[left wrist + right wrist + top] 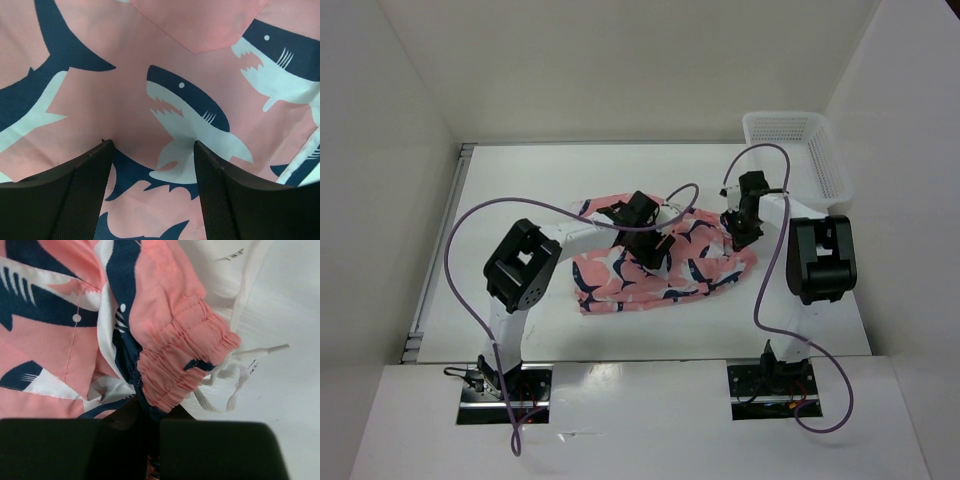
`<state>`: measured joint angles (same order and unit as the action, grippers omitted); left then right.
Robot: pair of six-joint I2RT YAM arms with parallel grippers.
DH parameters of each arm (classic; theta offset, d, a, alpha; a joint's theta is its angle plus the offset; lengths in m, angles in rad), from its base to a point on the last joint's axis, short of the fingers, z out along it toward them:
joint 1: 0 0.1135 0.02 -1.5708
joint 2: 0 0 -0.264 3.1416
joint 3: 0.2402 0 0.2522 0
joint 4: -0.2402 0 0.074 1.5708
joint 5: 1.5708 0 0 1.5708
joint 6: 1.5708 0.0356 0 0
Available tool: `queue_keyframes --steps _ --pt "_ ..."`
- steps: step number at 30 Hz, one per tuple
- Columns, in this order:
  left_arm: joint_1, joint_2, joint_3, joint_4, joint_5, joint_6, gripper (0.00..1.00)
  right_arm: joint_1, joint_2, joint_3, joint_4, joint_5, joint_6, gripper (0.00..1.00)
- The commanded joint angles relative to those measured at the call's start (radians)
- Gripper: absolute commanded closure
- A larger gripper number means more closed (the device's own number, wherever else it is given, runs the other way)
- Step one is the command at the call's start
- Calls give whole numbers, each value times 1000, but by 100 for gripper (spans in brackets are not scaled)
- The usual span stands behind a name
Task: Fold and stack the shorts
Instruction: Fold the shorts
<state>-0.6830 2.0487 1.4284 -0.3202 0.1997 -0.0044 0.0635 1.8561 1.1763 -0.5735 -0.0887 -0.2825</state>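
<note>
The shorts (660, 272) lie spread across the middle of the desk (520, 190), a little right of centre and rumpled, one edge humped up on the right-hand side. The white mesh basket (790, 128) sits well apart in the far right corner.

The left gripper (152, 145) is down over the middle of the garment with its jaws spread wide and nothing between them, just flat shark print. Whether the fingertips actually touch the cloth cannot be told.

Over at the right edge of the shorts, the right gripper (149, 415) has its jaws pinched closed on a bunch of fabric just beside the gathered elastic waistband (185, 365). The white drawstring (244, 305) trails loose onto the desk next to it.

This is light, thin, floppy cloth: it will sag and crease wherever it is unsupported, and a single pinch will drag it into a rope. The waistband looks like the firmest place to hold, thick and ruched so the pads can bite. The hem corners are the other sensible grips for a clean fold. That loose drawstring could snag.
</note>
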Motion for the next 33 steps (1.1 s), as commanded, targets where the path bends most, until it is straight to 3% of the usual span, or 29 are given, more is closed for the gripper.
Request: queue_keyframes --steps 1,13,19,26,30,33 --pt "7 -18 -56 -6 -29 4 27 12 92 -14 -17 38 23 100" --pt "7 -105 118 -59 -95 4 27 131 -130 204 -222 64 23 100" --pt "62 -264 -100 -71 -172 4 27 131 -189 313 -244 222 23 100" --pt "115 -392 -345 -77 -195 4 27 131 -199 332 -224 322 32 100" --pt "115 -392 -387 -28 -204 4 26 141 -149 388 -224 382 86 100" --pt "115 -361 -378 -16 -135 4 25 197 -94 475 -204 420 144 100"
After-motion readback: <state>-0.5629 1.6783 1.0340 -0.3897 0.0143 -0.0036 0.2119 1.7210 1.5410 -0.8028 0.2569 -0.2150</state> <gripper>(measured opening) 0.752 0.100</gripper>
